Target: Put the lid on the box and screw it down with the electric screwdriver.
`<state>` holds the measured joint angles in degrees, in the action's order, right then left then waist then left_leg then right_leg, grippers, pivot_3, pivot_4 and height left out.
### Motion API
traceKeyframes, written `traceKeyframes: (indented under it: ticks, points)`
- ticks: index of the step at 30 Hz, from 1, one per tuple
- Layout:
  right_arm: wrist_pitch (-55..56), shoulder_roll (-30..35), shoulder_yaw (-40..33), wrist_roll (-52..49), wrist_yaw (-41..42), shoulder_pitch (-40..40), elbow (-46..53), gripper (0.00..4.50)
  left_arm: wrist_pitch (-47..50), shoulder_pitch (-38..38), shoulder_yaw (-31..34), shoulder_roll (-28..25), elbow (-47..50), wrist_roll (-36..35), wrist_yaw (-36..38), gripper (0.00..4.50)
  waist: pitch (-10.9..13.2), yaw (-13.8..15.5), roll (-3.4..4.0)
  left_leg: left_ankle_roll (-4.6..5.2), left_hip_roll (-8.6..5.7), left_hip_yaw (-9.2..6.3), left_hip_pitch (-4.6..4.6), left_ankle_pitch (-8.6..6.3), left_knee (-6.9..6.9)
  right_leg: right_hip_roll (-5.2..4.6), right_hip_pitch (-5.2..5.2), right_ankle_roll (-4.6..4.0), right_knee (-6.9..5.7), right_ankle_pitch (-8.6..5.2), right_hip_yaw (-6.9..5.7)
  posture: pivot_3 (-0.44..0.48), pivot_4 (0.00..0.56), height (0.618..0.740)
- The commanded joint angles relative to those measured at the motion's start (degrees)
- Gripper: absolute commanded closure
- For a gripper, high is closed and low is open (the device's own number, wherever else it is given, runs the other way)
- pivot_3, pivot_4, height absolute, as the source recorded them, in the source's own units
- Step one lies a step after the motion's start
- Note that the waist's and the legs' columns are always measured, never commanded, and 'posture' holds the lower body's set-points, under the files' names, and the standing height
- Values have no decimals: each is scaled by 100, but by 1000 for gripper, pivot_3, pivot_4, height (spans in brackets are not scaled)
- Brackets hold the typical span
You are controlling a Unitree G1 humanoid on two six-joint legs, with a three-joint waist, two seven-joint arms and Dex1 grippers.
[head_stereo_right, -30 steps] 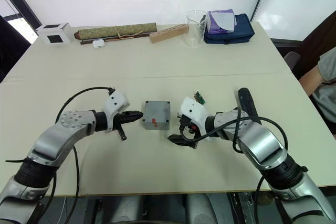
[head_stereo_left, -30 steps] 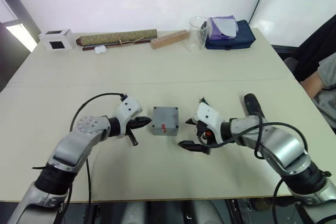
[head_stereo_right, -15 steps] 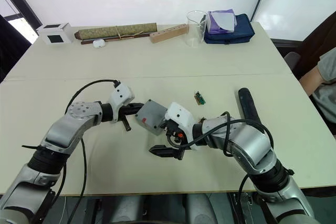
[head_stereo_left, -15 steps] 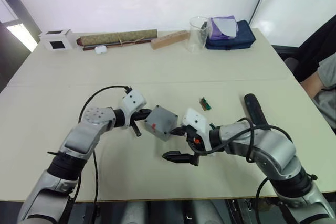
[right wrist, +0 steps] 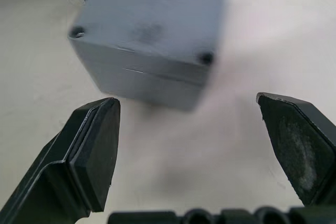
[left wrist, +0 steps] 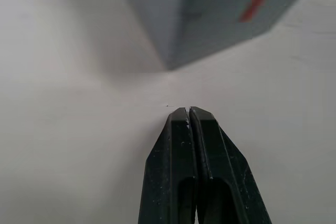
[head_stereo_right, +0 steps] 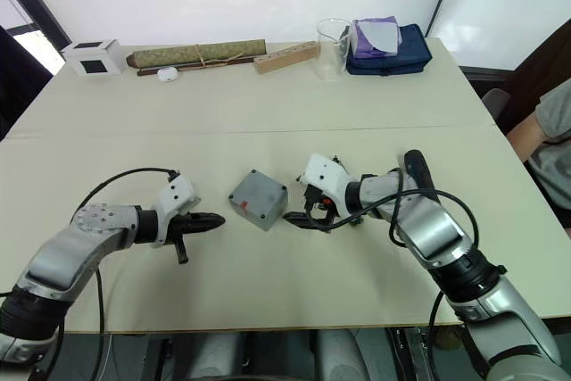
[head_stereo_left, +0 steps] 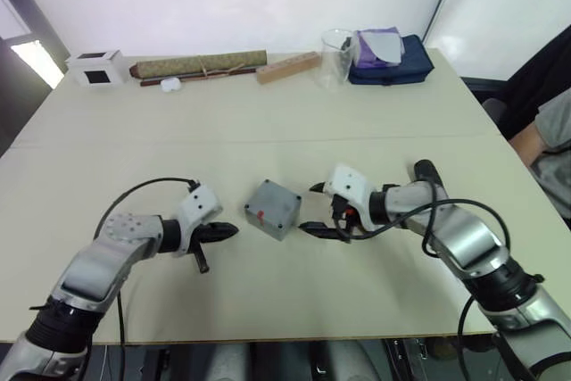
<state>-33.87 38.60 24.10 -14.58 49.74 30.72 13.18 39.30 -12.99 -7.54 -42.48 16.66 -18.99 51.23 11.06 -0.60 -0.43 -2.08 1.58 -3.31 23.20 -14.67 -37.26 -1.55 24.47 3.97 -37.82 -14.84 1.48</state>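
Observation:
The grey box (head_stereo_left: 272,209) rests on the table, turned corner-on, with a small red mark on its near side. Its top is a flat grey lid (right wrist: 152,19) with screw holes at the corners and a seam below it. My left gripper (head_stereo_left: 223,231) lies shut on the table, a short way to the box's left and pointing at it. My right gripper (head_stereo_left: 312,210) is open just right of the box, with the box outside its jaws. The black electric screwdriver (head_stereo_left: 426,172) lies on the table behind my right forearm, partly hidden.
Along the far edge stand a white cube (head_stereo_left: 96,67), a rolled mat (head_stereo_left: 198,65), a wooden block (head_stereo_left: 287,67), a glass beaker (head_stereo_left: 335,55) and a blue pouch (head_stereo_left: 393,58). A person's arm (head_stereo_left: 549,144) shows at the right edge.
Both grippers touched the box half a second ago and turned it. Both have now drawn back, the left toward me and left, the right to the right. The box stays rotated.

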Motion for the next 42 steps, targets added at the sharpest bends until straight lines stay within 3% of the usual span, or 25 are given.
traceKeyframes:
  ticks: [1, 7, 12, 23, 31, 34, 39, 42]
  points:
    - [491, -109, 74, 203, 323, 97, -70, 51, 26, -128, -29, 189, 217, -11, -179, 4500, 0, -12, 0, 0, -2, 1, 1, 0, -3, -2, 0, 1, 0, 0, 1, 0, 150, 740]
    - [122, -170, 147, 154, 654, -21, 241, 51, -106, -542, -67, 746, -91, 205, -654, 4500, -1, -21, -2, 0, -2, -4, -1, 0, -7, 2, -1, 0, -8, 0, 0, 0, 150, 740]
    - [-292, -160, -8, 76, 610, -261, 756, 51, -109, -602, -64, 717, -118, 220, -592, 4500, -1, -51, -2, 0, 0, -4, -9, 0, -3, 3, -1, -2, -17, -1, 2, 0, 150, 740]
    - [-647, -201, -254, 112, 366, -333, 931, 51, -95, -703, 44, 644, -175, 159, -460, 4500, -1, -29, -3, 0, -1, -3, -9, 0, -6, 2, -1, -2, -19, -1, 1, 0, 150, 740]
    - [-976, 38, -2332, -633, -115, -983, 1545, 51, 425, -679, 1086, -86, 92, -763, 144, 4500, -1, -14, -4, 0, 0, -5, -7, 0, -5, 2, -1, -3, -18, -1, 0, 0, 150, 740]
    - [-890, 41, -2621, -656, -302, -1245, 1617, 51, 617, -773, 1236, -170, 207, -1035, 202, 4500, -1, -17, -4, 0, -1, -3, -7, 0, -5, 0, -1, -2, -17, -1, 1, 0, 150, 740]
    - [-581, -72, -2992, -517, -697, -2604, 1623, 51, 1017, -1034, 1003, -471, 965, -1705, 714, 4500, -7, 0, -19, 0, -2, -4, -4, 0, -3, -1, -2, -3, -16, -3, 0, 0, 150, 740]
    - [-378, -242, -2859, -405, -928, -2738, 1522, 586, 1024, -1187, 837, -399, 960, -1688, 599, 4500, -7, -75, -15, 0, -2, 11, -15, 0, -3, 1, -2, -2, -17, -2, 16, 0, 150, 740]
